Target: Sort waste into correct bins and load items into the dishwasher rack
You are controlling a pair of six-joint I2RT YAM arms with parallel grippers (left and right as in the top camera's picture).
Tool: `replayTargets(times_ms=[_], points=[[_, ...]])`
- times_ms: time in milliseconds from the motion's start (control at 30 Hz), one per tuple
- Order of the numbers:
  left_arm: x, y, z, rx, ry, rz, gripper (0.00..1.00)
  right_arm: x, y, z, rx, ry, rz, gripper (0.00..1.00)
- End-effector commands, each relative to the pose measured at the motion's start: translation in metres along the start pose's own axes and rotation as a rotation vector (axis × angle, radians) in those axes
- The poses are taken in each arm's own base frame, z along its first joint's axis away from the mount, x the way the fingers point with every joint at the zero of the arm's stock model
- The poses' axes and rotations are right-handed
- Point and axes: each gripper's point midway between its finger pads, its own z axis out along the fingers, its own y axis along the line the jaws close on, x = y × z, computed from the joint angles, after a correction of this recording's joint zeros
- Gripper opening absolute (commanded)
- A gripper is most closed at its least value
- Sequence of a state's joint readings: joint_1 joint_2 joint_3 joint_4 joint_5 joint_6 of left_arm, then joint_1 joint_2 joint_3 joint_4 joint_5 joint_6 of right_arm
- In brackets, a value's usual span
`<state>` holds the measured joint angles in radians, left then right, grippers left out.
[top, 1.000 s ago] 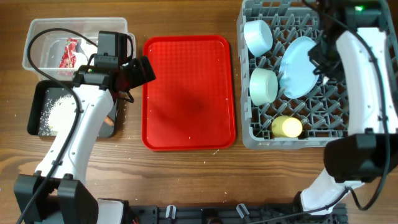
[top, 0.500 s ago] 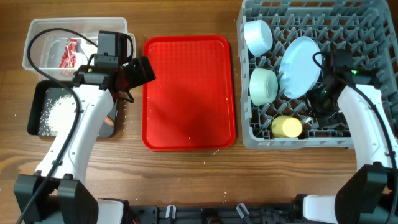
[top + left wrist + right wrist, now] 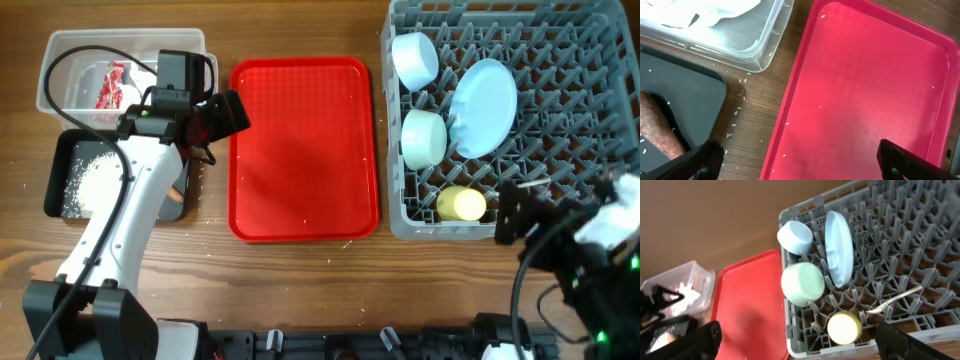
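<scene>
Rack [image 3: 580, 100] holds two bowls [image 3: 415, 60] [image 3: 424, 138], one plate [image 3: 483, 108], one cup [image 3: 462, 204], one spoon [image 3: 522, 184]; left gripper [image 3: 800, 150] and right gripper [image 3: 799, 330] both gape empty.

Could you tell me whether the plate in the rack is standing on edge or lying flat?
On edge, leaning: the plate stands between pegs of the rack, a narrow oval in the right wrist view.
</scene>
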<state>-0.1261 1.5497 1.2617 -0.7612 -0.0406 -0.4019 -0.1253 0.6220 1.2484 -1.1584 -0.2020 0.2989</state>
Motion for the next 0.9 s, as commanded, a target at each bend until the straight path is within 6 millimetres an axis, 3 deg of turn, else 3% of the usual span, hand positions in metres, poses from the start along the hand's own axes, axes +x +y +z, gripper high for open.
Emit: replayTargets(times_ms=[0,133,233,267,300,400,467,567,667,867], points=[[-0.007,0.002,-0.008,-0.004,-0.030,-0.005,1.00,0.012,-0.005,-0.011,0.024,0.006,-0.063,1.00],[-0.007,0.002,-0.008,-0.004,-0.030,-0.005,1.00,-0.002,-0.007,-0.001,0.031,-0.054,-0.207,1.00],[-0.007,0.002,-0.008,-0.004,-0.030,-0.005,1.00,-0.015,-0.001,0.042,-0.067,-0.240,-0.260,1.00],[-0.007,0.002,-0.008,-0.004,-0.030,-0.005,1.00,-0.010,-0.002,0.059,-0.115,-0.349,-0.256,1.00],[-0.007,0.002,-0.008,-0.003,-0.030,-0.005,1.00,0.007,-0.001,0.074,-0.172,-0.454,-0.281,1.00],[-0.007,0.002,-0.008,-0.004,-0.030,-0.005,1.00,0.064,-0.020,0.106,-0.192,-0.472,-0.289,1.00],[-0.007,0.002,-0.008,-0.004,-0.030,-0.005,1.00,0.078,-0.031,0.124,-0.165,-0.524,-0.282,1.00],[-0.007,0.002,-0.008,-0.004,-0.030,-0.005,1.00,0.097,-0.029,0.134,-0.196,-0.521,-0.292,1.00],[-0.007,0.002,-0.008,-0.004,-0.030,-0.005,1.00,0.099,-0.040,0.137,-0.140,-0.507,-0.277,1.00],[-0.007,0.002,-0.008,-0.004,-0.030,-0.005,1.00,0.101,-0.041,0.139,-0.137,-0.497,-0.276,1.00]])
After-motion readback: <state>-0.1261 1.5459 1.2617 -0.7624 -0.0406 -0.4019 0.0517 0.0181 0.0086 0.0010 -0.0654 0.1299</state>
